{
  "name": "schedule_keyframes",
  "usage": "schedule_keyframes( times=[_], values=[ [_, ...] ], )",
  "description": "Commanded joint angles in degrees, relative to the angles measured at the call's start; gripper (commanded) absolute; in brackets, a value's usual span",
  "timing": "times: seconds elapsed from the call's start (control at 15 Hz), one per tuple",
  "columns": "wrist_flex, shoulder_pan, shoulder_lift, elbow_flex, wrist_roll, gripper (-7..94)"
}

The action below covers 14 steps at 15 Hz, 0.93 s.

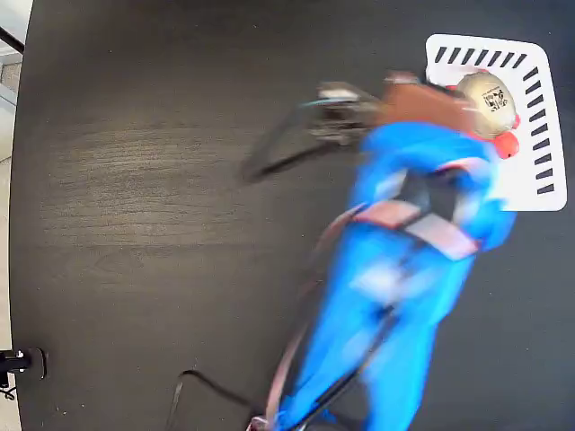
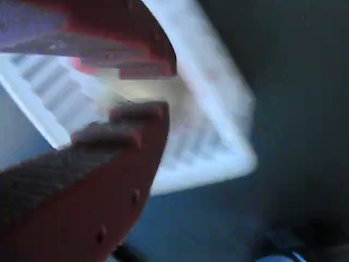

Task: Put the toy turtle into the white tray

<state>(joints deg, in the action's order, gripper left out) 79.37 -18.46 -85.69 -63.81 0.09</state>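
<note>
The toy turtle (image 1: 488, 101), with a gold-beige shell and red legs, is in the upper left part of the white tray (image 1: 539, 171) at the top right of the fixed view. My gripper (image 1: 465, 97) reaches it from the left on the blurred blue arm. In the wrist view the two red jaws of my gripper (image 2: 143, 90) stand close together with a pale beige blur of the turtle (image 2: 155, 91) beyond them. The white tray (image 2: 218, 142) with its slanted slots lies right behind. The jaws don't look shut on the turtle, though both views are smeared by motion.
The dark wood-grain table (image 1: 162, 180) spreads left of the arm. A black cable (image 1: 193, 386) runs along the table near the bottom edge, and a small black clamp (image 1: 22, 361) sits at the lower left.
</note>
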Motion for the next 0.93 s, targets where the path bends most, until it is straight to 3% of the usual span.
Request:
schedule_keyframes(
  times=[0.0,0.2,0.33,0.6,0.87],
  values=[
    [-7.3,10.7,-16.0,-13.6,4.1,0],
    [-12.2,24.7,-29.8,-30.1,10.7,0],
    [-14.7,29.4,-36.9,-39.7,13.4,0],
    [-21.9,29.5,-52.8,-64.5,13.6,0],
    [-21.8,23.7,-69.1,-81.2,11.3,0]
  ],
)
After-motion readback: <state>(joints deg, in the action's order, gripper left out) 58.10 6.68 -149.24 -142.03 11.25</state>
